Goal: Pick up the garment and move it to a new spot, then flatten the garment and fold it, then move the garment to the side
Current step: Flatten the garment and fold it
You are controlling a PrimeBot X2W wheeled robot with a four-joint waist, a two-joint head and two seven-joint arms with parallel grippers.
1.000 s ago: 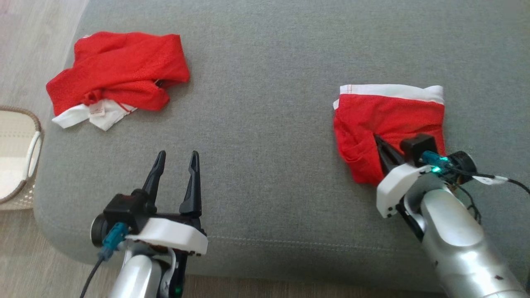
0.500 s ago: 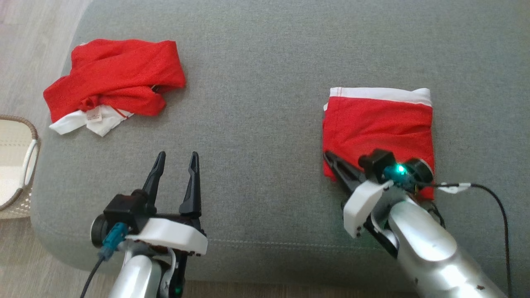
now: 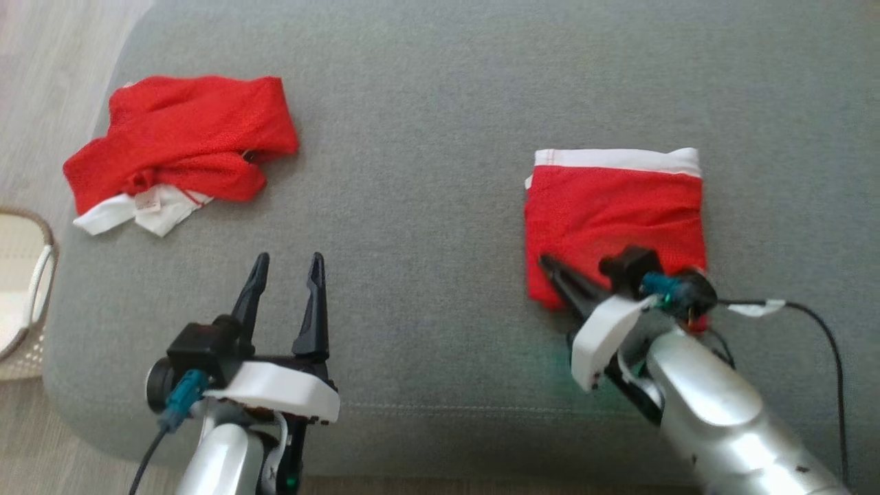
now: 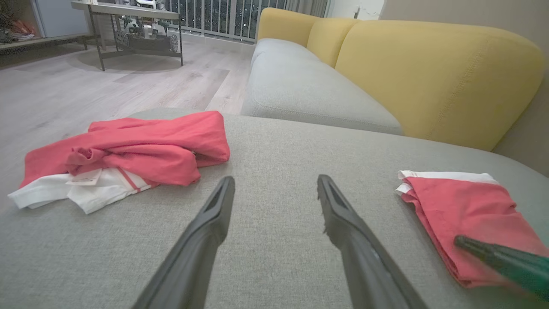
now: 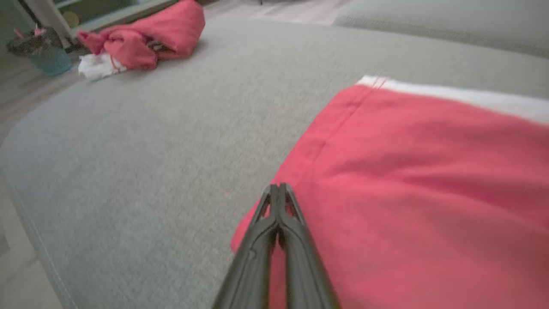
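Note:
A folded red garment (image 3: 615,206) with a white band along its far edge lies flat on the right of the grey cushion (image 3: 426,137). It also shows in the left wrist view (image 4: 467,214) and the right wrist view (image 5: 429,171). My right gripper (image 3: 545,261) is shut, its tip (image 5: 279,186) low over the garment's near left corner, with no cloth seen pinched. A second red and white garment (image 3: 182,141) lies crumpled at the far left (image 4: 137,148). My left gripper (image 3: 289,260) stands open over bare cushion (image 4: 276,180), holding nothing.
A pale woven basket (image 3: 27,289) stands on the wooden floor past the cushion's left edge. A yellow sofa back (image 4: 429,77) rises beyond the cushion, and a metal-legged table (image 4: 128,13) stands across the room. A black cable (image 3: 818,323) trails from my right wrist.
My shut right gripper has swept leftward from the folded garment's middle to its near left corner, and the rumpled corner now lies flatter. The head camera has shifted slightly. The left gripper has kept still.

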